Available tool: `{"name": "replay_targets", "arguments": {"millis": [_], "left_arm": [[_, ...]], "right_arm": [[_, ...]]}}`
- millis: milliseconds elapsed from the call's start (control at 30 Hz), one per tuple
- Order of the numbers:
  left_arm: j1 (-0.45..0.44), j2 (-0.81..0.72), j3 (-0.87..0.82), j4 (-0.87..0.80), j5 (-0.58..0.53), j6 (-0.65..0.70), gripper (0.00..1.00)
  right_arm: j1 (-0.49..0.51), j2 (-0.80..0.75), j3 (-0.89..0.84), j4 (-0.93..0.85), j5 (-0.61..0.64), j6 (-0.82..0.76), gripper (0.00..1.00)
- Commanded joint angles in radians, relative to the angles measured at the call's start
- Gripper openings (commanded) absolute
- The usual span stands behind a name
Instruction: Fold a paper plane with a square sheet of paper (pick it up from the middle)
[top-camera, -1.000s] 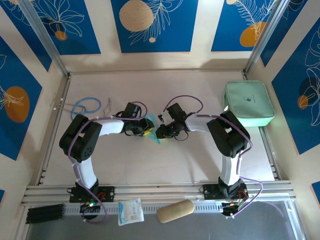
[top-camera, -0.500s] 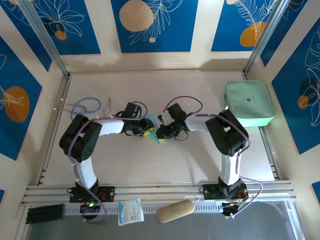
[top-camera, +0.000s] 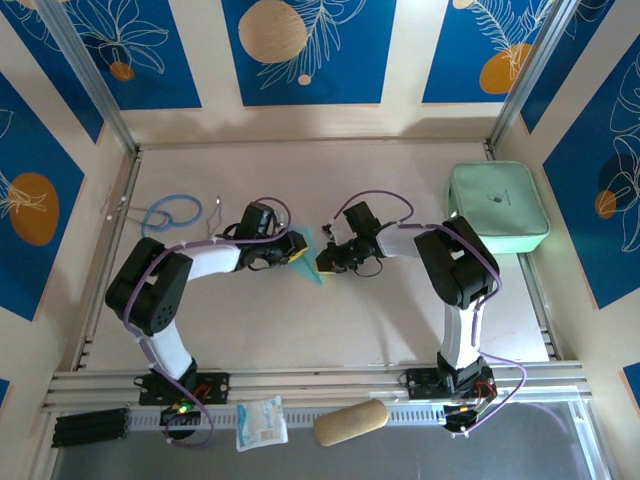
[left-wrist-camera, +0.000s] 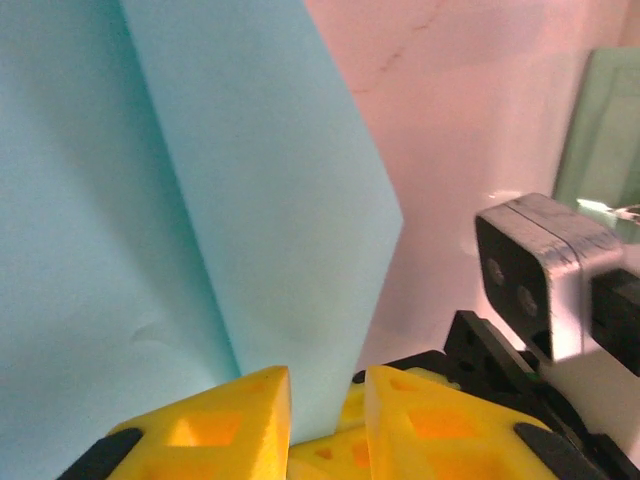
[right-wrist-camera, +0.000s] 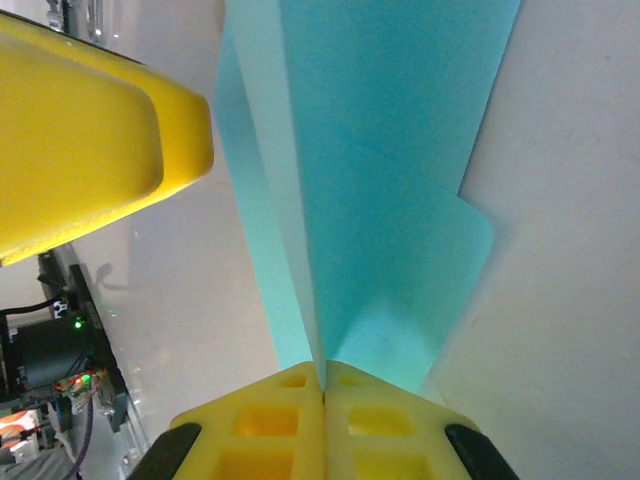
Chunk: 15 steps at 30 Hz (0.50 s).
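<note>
**As the right jaws close, a fold is caught at mid-table**

While the left arm has swung its elbow out to the left and pushed its wrist a little farther up the table (top-camera: 300, 320), the right gripper (top-camera: 325, 262) has brought its jaws together on the paper (top-camera: 312, 270), which it was only nearing a second ago. In the right wrist view the right gripper (right-wrist-camera: 322, 390) has its yellow fingers meeting on a creased edge of the paper (right-wrist-camera: 380, 150), which fans away from them in layers. The left gripper (top-camera: 293, 252) sits just to the left. In its own view the left gripper (left-wrist-camera: 325, 400) has drawn its jaws in to a narrow gap with a flap of the paper (left-wrist-camera: 250, 200) standing between them; whether they pinch it cannot be told.

The paper sits between the two grippers near the middle of the table, already folded along a centre crease. With the right side secured, the arms look set to press or turn the next fold, though the plane appears unfinished.

No writing can be read. The green case (top-camera: 498, 210) at far right bears a small dark mark, and the packet (top-camera: 262, 422) at the near rail carries print, both too small to make out.
</note>
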Motion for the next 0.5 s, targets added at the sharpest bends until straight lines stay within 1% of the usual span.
{"name": "replay_targets", "arguments": {"millis": [0, 200, 333, 467], "left_arm": [[0.008, 0.034, -0.024, 0.144, 0.071, -0.024, 0.22], [0.008, 0.103, -0.020, 0.220, 0.107, -0.040, 0.16], [0.008, 0.127, -0.025, 0.253, 0.117, -0.052, 0.16], [0.008, 0.138, -0.022, 0.249, 0.116, -0.052, 0.16]], "right_arm": [[-0.013, 0.028, -0.001, 0.006, -0.076, 0.020, 0.07], [-0.018, 0.036, 0.001, -0.003, -0.078, 0.018, 0.07], [-0.019, 0.040, 0.001, -0.007, -0.076, 0.015, 0.07], [-0.019, 0.043, 0.003, -0.019, -0.064, 0.014, 0.11]]}}
